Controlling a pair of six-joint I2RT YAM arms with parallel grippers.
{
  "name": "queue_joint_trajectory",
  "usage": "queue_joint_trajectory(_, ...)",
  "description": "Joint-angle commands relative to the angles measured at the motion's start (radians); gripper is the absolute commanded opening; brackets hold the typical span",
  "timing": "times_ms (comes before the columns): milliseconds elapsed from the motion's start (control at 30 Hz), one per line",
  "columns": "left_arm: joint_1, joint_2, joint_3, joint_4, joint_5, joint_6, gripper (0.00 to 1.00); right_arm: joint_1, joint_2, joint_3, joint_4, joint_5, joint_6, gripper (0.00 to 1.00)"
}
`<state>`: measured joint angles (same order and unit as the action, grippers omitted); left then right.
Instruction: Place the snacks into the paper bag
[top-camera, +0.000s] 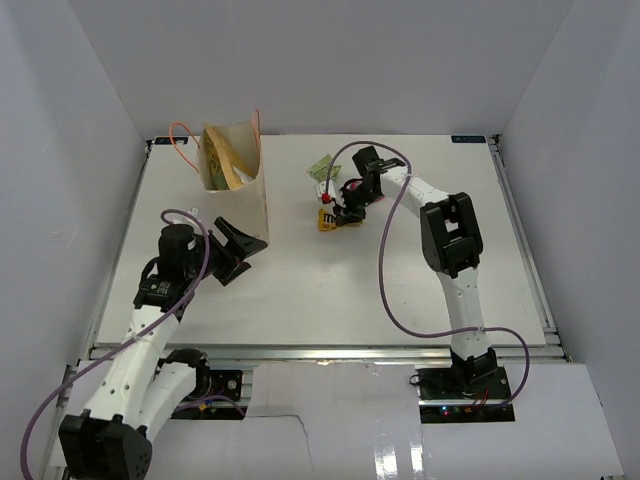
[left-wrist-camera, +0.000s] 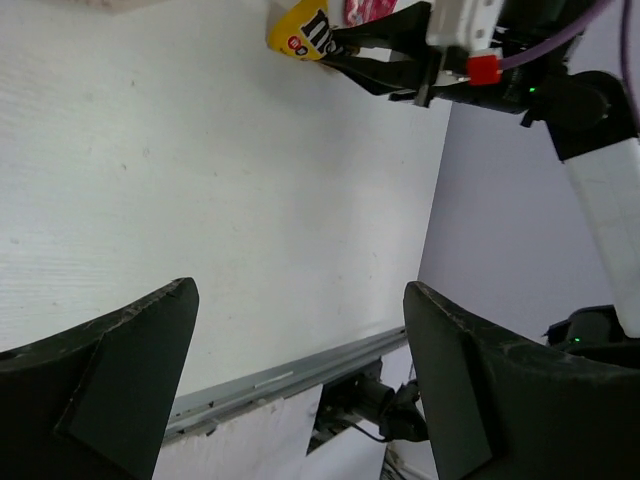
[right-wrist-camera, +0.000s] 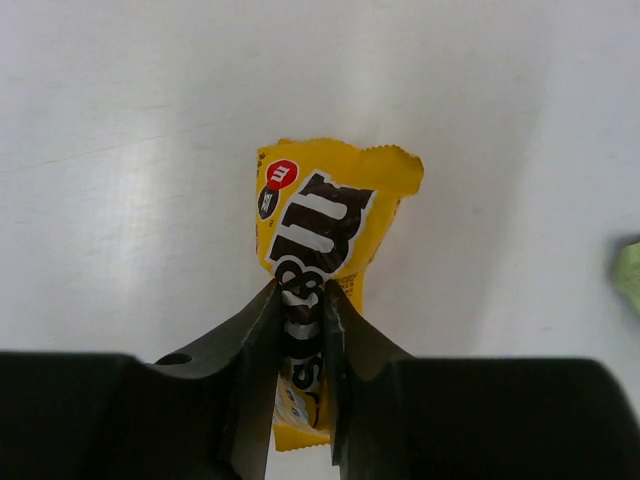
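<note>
The paper bag (top-camera: 258, 200) stands upright with its mouth open. It is thin cream paper with orange cord handles, so I judge it light and easy to tip or dent if an arm pushes its wall. Inside it a large tan pouch (top-camera: 222, 165) shows; that one seems flat and flexible.

The left gripper (top-camera: 243, 250) hovers just beside the bag's near corner. Its black fingers are spread wide and nothing is between them.

To the right of the bag, not far from it, the right gripper (right-wrist-camera: 300, 290) has its two fingers pressed together on the yellow M&M's packet (right-wrist-camera: 325, 220). They pinch the lower half of the packet along its middle. I cannot tell whether the packet lies on the white table (top-camera: 400, 290) or is a little above it.

The packet is glossy film with crimped, toothed ends, soft and lumpy from the candies inside. I expect it to be light but slippery, and the contents may shift under the pads. A hold across the body, as here, looks safer than one on the thin end seal.

Farther behind it, also right of the bag, lie a green packet (top-camera: 320, 165) and a pink-red packet (top-camera: 352, 186), both small and flat.
</note>
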<state>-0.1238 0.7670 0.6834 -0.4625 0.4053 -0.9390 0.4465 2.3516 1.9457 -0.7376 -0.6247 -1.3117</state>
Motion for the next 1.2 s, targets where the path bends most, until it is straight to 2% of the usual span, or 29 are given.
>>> queue_joint_trajectory(0, -0.081, 0.043, -0.041, 0.160, 0.063, -0.112, 0.93, -0.008, -0.145, -0.141, -0.071, -0.098, 0.080, 0.26)
queue_joint_trajectory(133, -0.275, 0.184, -0.036, 0.280, -0.077, -0.141, 0.94, -0.008, -0.308, -0.316, -0.068, -0.293, 0.213, 0.20)
queue_joint_trajectory(233, -0.324, 0.270, -0.025, 0.390, -0.106, -0.132, 0.94, -0.008, -0.417, -0.454, -0.063, -0.406, 0.308, 0.20)
queue_joint_trajectory(367, -0.372, 0.417, 0.025, 0.485, -0.071, -0.107, 0.94, -0.009, -0.500, -0.574, -0.040, -0.581, 0.410, 0.20)
queue_joint_trajectory(533, -0.418, 0.552, 0.102, 0.525, -0.045, -0.086, 0.94, -0.002, -0.589, -0.663, 0.059, -0.609, 0.509, 0.19)
queue_joint_trajectory(800, -0.470, 0.614, 0.116, 0.584, -0.004, -0.107, 0.91, 0.008, -0.624, -0.706, 0.170, -0.599, 0.614, 0.19)
queue_joint_trajectory(867, -0.477, 0.624, 0.114, 0.590, 0.004, -0.116, 0.87, 0.009, -0.623, -0.703, 0.187, -0.598, 0.629, 0.18)
queue_joint_trajectory(900, -0.481, 0.629, 0.113, 0.590, 0.006, -0.118, 0.81, 0.011, -0.623, -0.700, 0.204, -0.595, 0.637, 0.18)
queue_joint_trajectory(1100, -0.490, 0.632, 0.116, 0.593, 0.013, -0.127, 0.63, 0.017, -0.624, -0.702, 0.245, -0.589, 0.689, 0.18)
queue_joint_trajectory(1167, -0.490, 0.627, 0.113, 0.593, 0.009, -0.129, 0.55, 0.020, -0.632, -0.706, 0.251, -0.587, 0.690, 0.18)
